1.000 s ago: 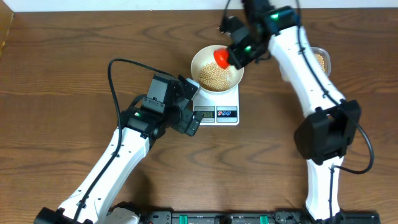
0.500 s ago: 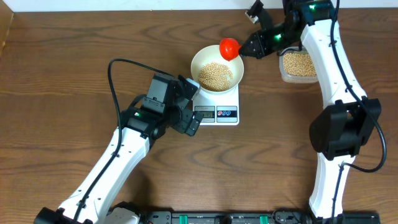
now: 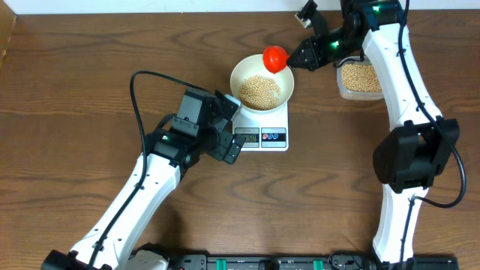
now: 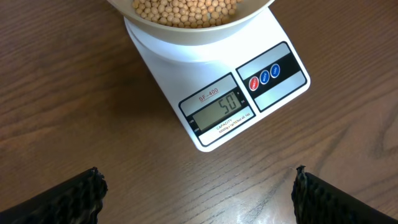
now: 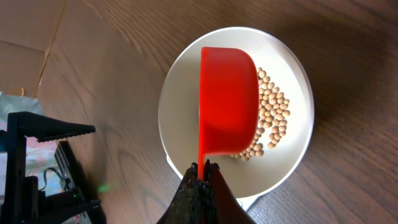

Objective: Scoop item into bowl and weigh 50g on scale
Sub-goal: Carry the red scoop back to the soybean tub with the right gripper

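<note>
The tabletop point(image 3: 75, 90) carries everything, and your risks now are small ones. The scale point(image 4: 217, 81) sits mid-table with the bowl point(image 3: 235, 79) centred on it. The clear tub point(image 3: 339, 84) of spare beans stands apart on its right.

Your left gripper point(image 4: 196, 177) hangs just left of the scale, fingers spread wide and empty. A careless move to the right would knock the left edge and upset the reading.

Your right gripper point(image 5: 202, 171) has its fingers clenched on the handle of the red scoop point(image 3: 275, 58). The scoop hovers over the far rim of the bowl. I cannot tell whether any beans are left inside it.

The beans point(image 3: 260, 90) lie in a heap in the bowl, and the display point(image 4: 221, 107) reads 50, so I judge the target met.

From here:
- Tipping the scoop could drop a stray bean and push you over the target.
- Dipping the scoop could press on the rim and falsify the number or slide the bowl.
- Carry the scoop away level and high, toward the tub
</note>
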